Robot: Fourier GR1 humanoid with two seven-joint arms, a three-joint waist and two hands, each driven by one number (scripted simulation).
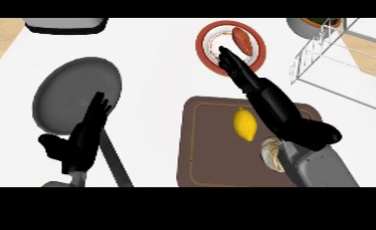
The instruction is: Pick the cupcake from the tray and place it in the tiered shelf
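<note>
The cupcake (270, 152) sits on the brown tray (209, 144) near its right side, partly hidden under my right forearm. My right hand (264, 94) stretches out above the tray with straight fingers, their tips over the red-rimmed plate; it is open and holds nothing. The white wire tiered shelf (330, 59) stands at the far right. At the lower left, my left hand (81, 139) rests open with fingers up, in front of the grey pan.
A yellow lemon (245, 124) lies on the tray beside my right arm. A red-rimmed plate (255, 31) with reddish food sits behind the tray. A grey pan (73, 89) lies at left with its dark handle toward me. A grey container (64, 24) and a bowl (312, 25) stand at the back.
</note>
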